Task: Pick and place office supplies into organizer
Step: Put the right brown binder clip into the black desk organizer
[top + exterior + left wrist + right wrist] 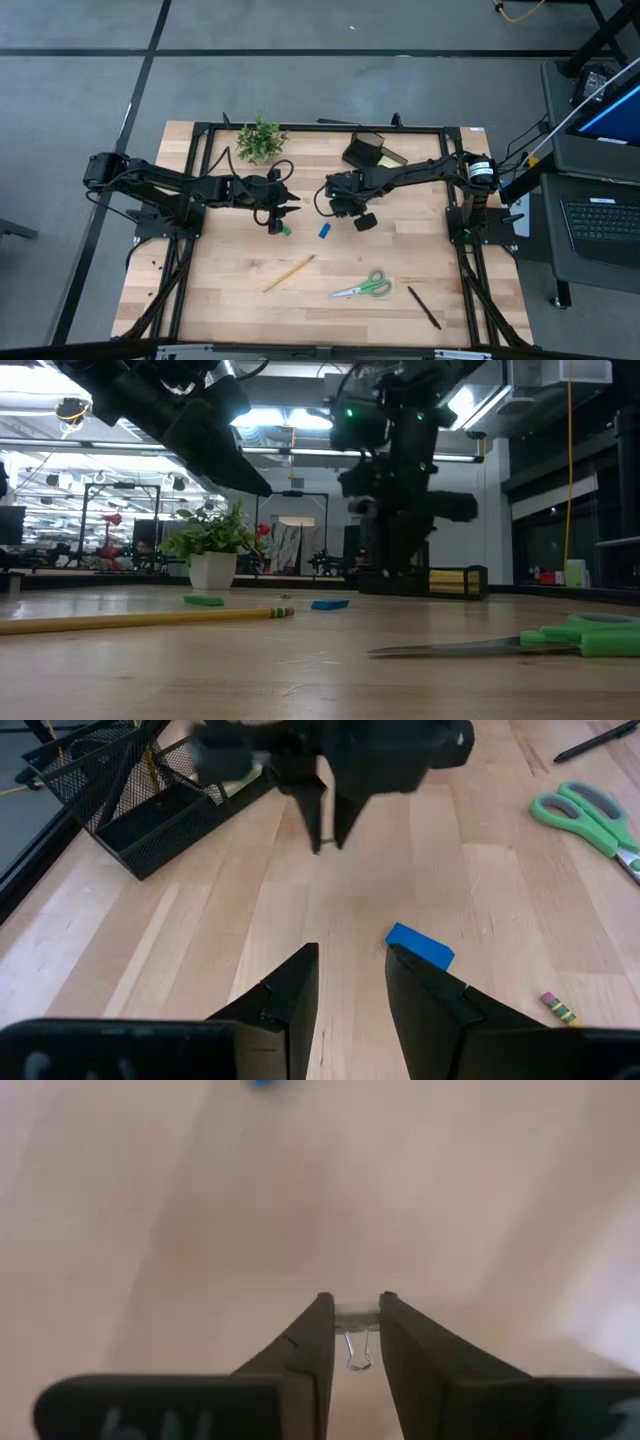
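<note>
My right gripper (pixel 352 1312) hangs over the middle of the table (pixel 345 205), fingers pointing down, shut on a small clip with silver wire loops. My left gripper (pixel 350 970) is open just left of it (pixel 278 218), above the table, with the blue eraser (pixel 420 947) just beyond its fingertips. The green eraser (pixel 284 230) lies below it. The black mesh organizer (pixel 365 152) stands at the far edge with a yellow pad in it. A pencil (pixel 289 272), green-handled scissors (pixel 365 287) and a black pen (pixel 423 306) lie flat nearer the front. My right gripper pinches the small clip (pixel 352 1318) between its two fingertips, coming from above and pointing down. The clip's wire loops (pixel 356 1352) show in the gap behind the tips. The clip is lifted clear of the table.
A potted plant (pixel 260 140) stands at the far edge, left of the organizer. The two grippers are close together over the table's middle. Bare wood lies between the erasers and the organizer and along the left side (pixel 200 280).
</note>
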Controlling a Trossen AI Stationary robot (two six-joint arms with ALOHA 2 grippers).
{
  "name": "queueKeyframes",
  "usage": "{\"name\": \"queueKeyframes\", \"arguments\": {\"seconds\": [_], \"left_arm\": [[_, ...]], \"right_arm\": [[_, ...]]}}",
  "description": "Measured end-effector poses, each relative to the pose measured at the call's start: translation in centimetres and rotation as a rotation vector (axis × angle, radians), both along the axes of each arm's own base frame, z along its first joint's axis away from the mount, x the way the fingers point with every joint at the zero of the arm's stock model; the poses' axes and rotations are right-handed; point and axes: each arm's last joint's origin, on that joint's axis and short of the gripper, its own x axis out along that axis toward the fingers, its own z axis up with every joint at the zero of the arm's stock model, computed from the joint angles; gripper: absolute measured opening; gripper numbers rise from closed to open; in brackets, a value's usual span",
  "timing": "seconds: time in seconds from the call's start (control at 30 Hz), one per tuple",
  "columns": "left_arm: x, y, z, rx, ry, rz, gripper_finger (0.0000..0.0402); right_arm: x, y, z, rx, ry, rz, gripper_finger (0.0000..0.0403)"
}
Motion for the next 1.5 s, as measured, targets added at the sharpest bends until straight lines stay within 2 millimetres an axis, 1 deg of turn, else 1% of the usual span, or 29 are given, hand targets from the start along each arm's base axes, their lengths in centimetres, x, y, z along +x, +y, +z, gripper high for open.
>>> {"name": "queueKeyframes", "arguments": {"seconds": [0.1, 0.23, 0.4, 0.73, 0.93, 1.07, 1.23, 1.5], "left_arm": [[0.0, 0.0, 0.0, 0.0, 0.0, 0.0, 0.0114], [0.0, 0.0, 0.0, 0.0, 0.0, 0.0, 0.0114], [0.0, 0.0, 0.0, 0.0, 0.0, 0.0, 0.0114], [0.0, 0.0, 0.0, 0.0, 0.0, 0.0, 0.0114], [0.0, 0.0, 0.0, 0.0, 0.0, 0.0, 0.0114], [0.0, 0.0, 0.0, 0.0, 0.0, 0.0, 0.0114], [0.0, 0.0, 0.0, 0.0, 0.0, 0.0, 0.0114], [0.0, 0.0, 0.0, 0.0, 0.001, 0.0, 0.0114]], "right_arm": [[0.6, -0.7, 1.4, -0.058, -0.021, -0.024, 0.008], [0.8, -2.2, 2.9, -0.146, -0.024, -0.077, 0.008], [0.5, -4.5, 3.7, -0.225, 0.001, -0.122, 0.008], [-0.8, -9.0, 3.7, -0.237, 0.033, -0.211, 0.008], [-1.5, -10.8, 3.7, -0.203, 0.023, -0.254, 0.008], [-1.6, -11.5, 3.7, -0.193, -0.002, -0.286, 0.008], [-1.4, -11.9, 3.6, -0.196, -0.023, -0.295, 0.008], [-0.9, -12.2, 1.5, -0.197, 0.037, -0.295, 0.008]]}}
